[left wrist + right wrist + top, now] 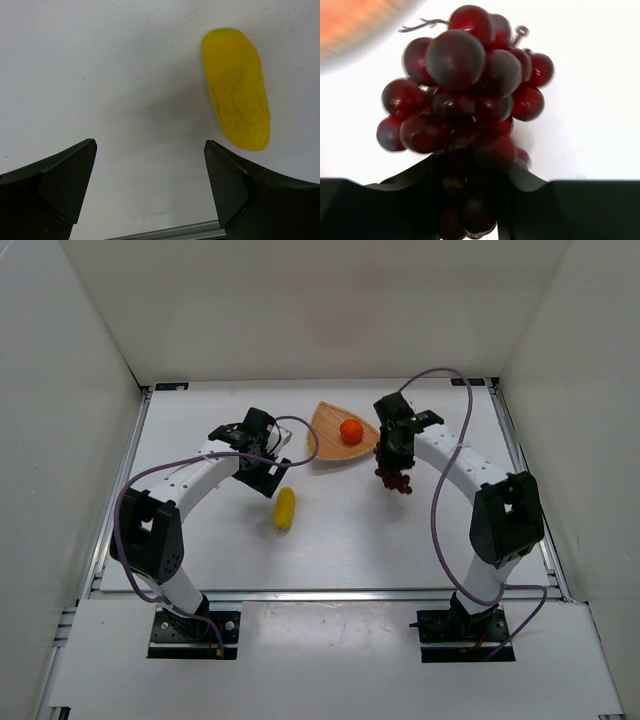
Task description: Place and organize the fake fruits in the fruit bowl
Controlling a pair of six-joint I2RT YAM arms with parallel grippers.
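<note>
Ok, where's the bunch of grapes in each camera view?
Top external: grapes right of centre, beside the fruit bowl's right corner.
Left wrist: not in it; only the banana shows.
Right wrist: centre, filling much of the frame.
Shared landmark: the right gripper, shut on them in both.

The left arm (195,472) arches from its base at lower left up toward centre frame. Its left gripper (266,476) points down with the jaws spread wide. The right arm (458,462) arches from lower right toward upper centre. Its right gripper (396,465) also points down, clamped on a bunch of grapes (455,60).
</note>
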